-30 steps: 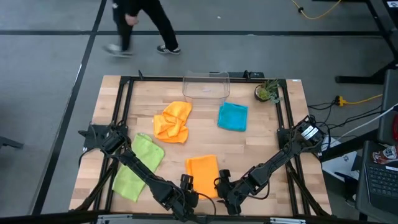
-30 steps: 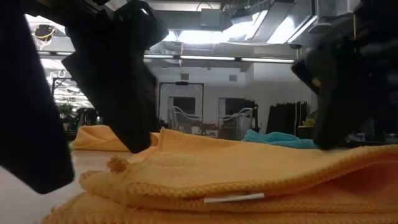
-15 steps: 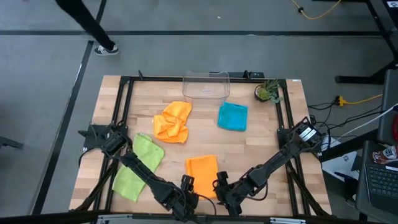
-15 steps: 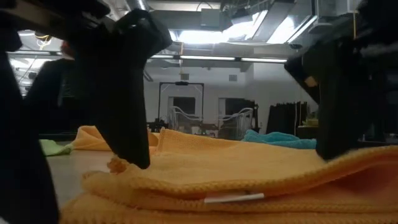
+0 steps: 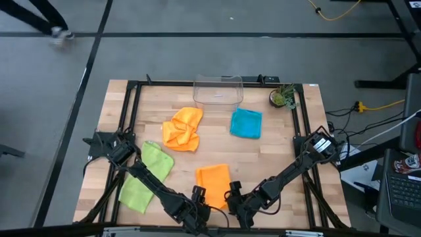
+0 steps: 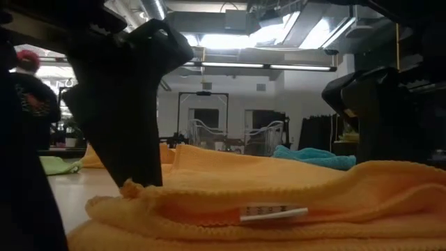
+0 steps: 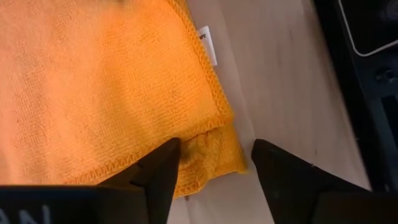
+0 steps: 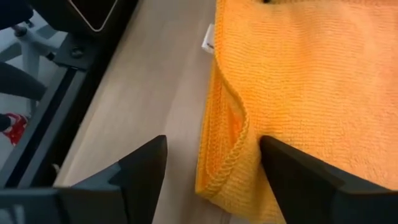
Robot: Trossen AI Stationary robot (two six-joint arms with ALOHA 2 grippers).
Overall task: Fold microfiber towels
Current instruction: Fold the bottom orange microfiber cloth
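High view: I have both arms reaching low toward bottom centre, the left gripper (image 5: pixel 199 195) at the lower left corner of the folded orange towel (image 5: pixel 214 184) and the right gripper (image 5: pixel 233 193) at its lower right corner. Each wrist view shows its fingers spread with a towel corner between them, not pinched. The crumpled orange towel (image 5: pixel 183 128) sits mid-frame, the teal towel (image 5: pixel 247 123) to its right, the lime green towel (image 5: pixel 146 176) lower left.

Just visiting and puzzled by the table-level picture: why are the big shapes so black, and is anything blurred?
Low view: bright ceiling lights behind leave the two arms as black silhouettes; the near edge of the orange towel is soft, its label unreadable. High view: evenly lit, though a person's foot at the top left is smeared.
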